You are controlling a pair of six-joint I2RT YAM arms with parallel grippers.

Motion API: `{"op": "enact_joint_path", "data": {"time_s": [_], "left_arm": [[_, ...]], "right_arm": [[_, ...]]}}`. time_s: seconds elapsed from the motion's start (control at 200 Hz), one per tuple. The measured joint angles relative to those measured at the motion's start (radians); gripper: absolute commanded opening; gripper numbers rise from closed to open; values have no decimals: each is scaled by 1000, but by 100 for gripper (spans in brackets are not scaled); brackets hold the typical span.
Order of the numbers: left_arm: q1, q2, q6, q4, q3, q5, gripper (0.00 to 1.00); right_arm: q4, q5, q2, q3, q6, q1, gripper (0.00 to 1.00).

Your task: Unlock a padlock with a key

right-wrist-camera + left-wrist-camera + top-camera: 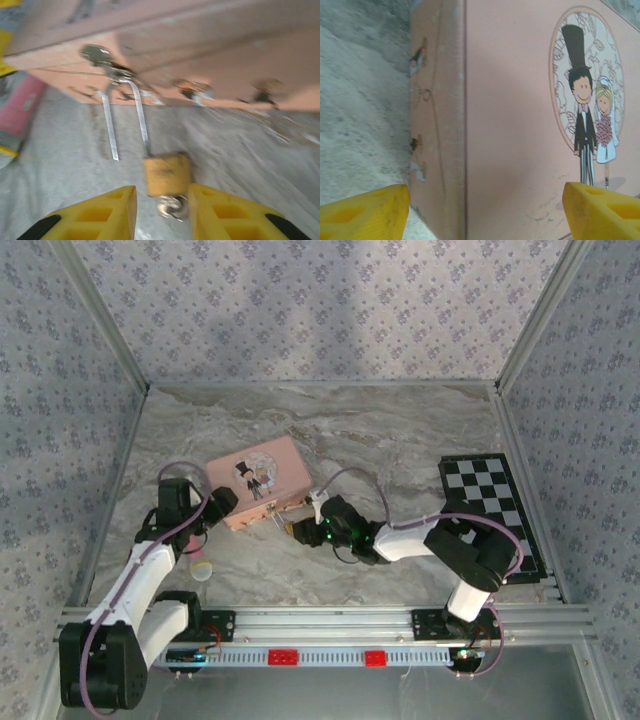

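Padlock (167, 175) is dead ahead of my right gripper (162, 217), brass body just past the tips and centred on the gap. Right jaws are spread about body-wide. A blurred silver key (172, 207) sticks out of the body between them. The shackle (140, 115) hangs from the pink box (200, 50) hasp with one leg free. My left gripper (485, 220) has its jaws wide apart, straddling the box's edge.

legible text, labels, brands, numbers: none. pink box (520, 125) lid, 3 o'clock: cartoon bride-and-groom picture in a round frame, no lettering.
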Motion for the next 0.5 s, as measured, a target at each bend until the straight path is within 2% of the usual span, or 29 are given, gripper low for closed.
{"op": "enact_joint_path", "data": {"time_s": [0.17,0.385,0.5], "left_arm": [[0,55,1,13,0,48,80],[-18,99,-8,37,0,71,79],[-79,105,-28,57,0,65,79]], "right_arm": [[-74,-159,30,88,-84,-104,38],[-157,-175,98,178,-156,-92,43],[-163,-176,137,197,-166,-90,45]]}}
